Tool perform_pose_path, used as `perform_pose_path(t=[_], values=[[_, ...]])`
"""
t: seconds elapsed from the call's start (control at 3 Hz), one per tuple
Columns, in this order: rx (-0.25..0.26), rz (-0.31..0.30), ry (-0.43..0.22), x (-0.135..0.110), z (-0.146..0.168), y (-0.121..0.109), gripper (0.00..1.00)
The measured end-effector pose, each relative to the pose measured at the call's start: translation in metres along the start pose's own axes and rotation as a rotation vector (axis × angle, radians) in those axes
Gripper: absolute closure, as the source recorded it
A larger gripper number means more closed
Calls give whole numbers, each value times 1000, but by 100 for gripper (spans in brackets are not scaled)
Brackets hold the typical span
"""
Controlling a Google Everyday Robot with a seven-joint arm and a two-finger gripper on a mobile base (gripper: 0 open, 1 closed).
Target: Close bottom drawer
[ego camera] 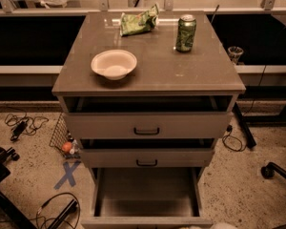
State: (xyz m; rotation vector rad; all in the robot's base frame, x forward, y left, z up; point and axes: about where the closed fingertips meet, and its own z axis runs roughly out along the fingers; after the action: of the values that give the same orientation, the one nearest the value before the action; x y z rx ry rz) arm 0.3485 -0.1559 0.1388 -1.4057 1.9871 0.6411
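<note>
The bottom drawer (145,197) of the grey-beige cabinet (148,75) is pulled far out toward me. Its wide, shallow tray is empty, and its low front panel (145,222) lies at the lower edge of the view; its handle is hidden. The two taller-fronted drawers above, the top one (147,126) and the middle one (147,158), each stand slightly ajar and carry a black bar handle. My gripper is not in view; only a pale, unclear shape (224,226) shows at the bottom edge, right of the drawer front.
On the cabinet top are a white bowl (113,64), a green chip bag (139,22) and a green can (186,32). On the floor are cables (24,125), a wire basket (62,137), a blue tape cross (67,174) and a chair caster (269,170).
</note>
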Motion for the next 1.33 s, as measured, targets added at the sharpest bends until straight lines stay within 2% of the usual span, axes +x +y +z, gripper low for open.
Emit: perform_pose_path(t=[0.33, 1.0, 1.33], values=[[-17, -66, 2, -45, 25, -27, 100], [-24, -56, -19, -44, 37, -30, 100], [9, -84, -32, -57, 45, -61, 100]])
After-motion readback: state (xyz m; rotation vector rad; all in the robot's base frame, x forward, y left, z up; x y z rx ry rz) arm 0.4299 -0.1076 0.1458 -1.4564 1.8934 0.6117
